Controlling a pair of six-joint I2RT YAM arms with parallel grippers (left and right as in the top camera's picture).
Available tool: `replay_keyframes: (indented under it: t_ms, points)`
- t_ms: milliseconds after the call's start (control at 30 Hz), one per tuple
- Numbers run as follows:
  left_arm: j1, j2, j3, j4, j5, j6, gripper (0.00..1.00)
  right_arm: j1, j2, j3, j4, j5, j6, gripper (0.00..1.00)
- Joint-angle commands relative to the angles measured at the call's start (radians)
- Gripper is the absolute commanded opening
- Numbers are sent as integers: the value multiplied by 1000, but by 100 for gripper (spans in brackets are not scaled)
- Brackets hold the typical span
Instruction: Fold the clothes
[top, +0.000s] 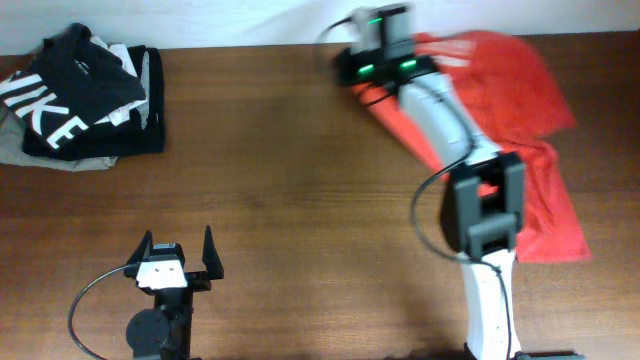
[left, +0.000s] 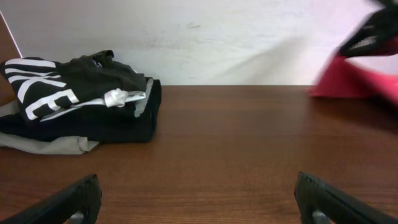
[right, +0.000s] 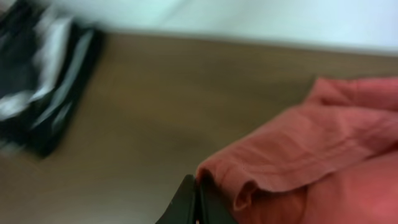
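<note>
The right gripper (right: 196, 200) is seen pinched shut on a rolled, bunched edge of the red-orange T-shirt (right: 311, 143). The soft cotton is rumpled into ridges just beyond and to the right of its black fingers. The left gripper (top: 178, 240) is spread wide with nothing held, above the smooth wood-grain table (top: 300, 180). Ahead to its left a lumpy stack of folded garments (top: 85, 100) is found, topped in black with blocky white letters.
</note>
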Motion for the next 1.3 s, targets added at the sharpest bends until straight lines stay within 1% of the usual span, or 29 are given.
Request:
replay_keyframes:
  t_ms: [0,33,100,167,200,233,267,333,433,500,567,600,667,700,767,800,933,967,1000,1067,1167,1233,1267]
  points:
    - [4,-6,-5,-2,2,12,99,173,-18,6,-11,-23,73,4]
    - [4,-6,-5,-2,2,12,99,257,-16,6,-24,-14,85,4]
    - [4,-6,-5,-2,2,12,99,330,-16,6,-41,3,85,5]
    - [4,-6,-5,-2,2,12,99,411,-16,6,-80,3,120,6]
    - [4,-6,-5,-2,2,12,99,431,-16,6,-87,8,119,19]
    - [4,-6,-5,-2,2,12,99,440,-19,6,-89,32,119,87]
    - [4,-6,-5,-2,2,12,99,431,-27,7,-106,81,119,99]
    - [4,-6,-5,-2,2,12,99,397,-48,9,-141,135,119,98]
    - [4,-6,-5,-2,2,12,99,244,-139,9,-238,254,122,99]
    - [4,-6,-5,-2,2,12,99,83,-206,9,-347,257,122,99]
    - [4,-6,-5,-2,2,12,99,-53,-228,9,-469,182,122,99]
    - [4,-6,-5,-2,2,12,99,-149,-222,8,-619,159,121,99]
    - [4,-6,-5,-2,2,12,99,-242,-211,-11,-792,180,118,99]
    - [4,-6,-5,-2,2,12,99,-321,-204,-69,-912,185,110,99]
    - [4,-6,-5,-2,2,12,99,-356,-204,-136,-913,185,56,99]
    - [4,-6,-5,-2,2,12,99,-367,-204,-184,-886,182,42,99]
    - [4,-6,-5,-2,2,12,99,-352,-204,-335,-760,183,43,98]
    - [4,-6,-5,-2,2,12,99,-344,-204,-381,-701,183,42,92]
    - [4,-6,-5,-2,2,12,99,-337,-204,-415,-649,183,42,89]
    - [4,-6,-5,-2,2,12,99,-324,-204,-493,-520,182,43,87]
    - [4,-6,-5,-2,2,12,99,-306,-203,-564,-423,183,44,79]
    - [4,-6,-5,-2,2,12,99,-299,-203,-595,-375,187,44,64]
    - [4,-6,-5,-2,2,12,99,-299,-203,-595,-366,188,44,58]
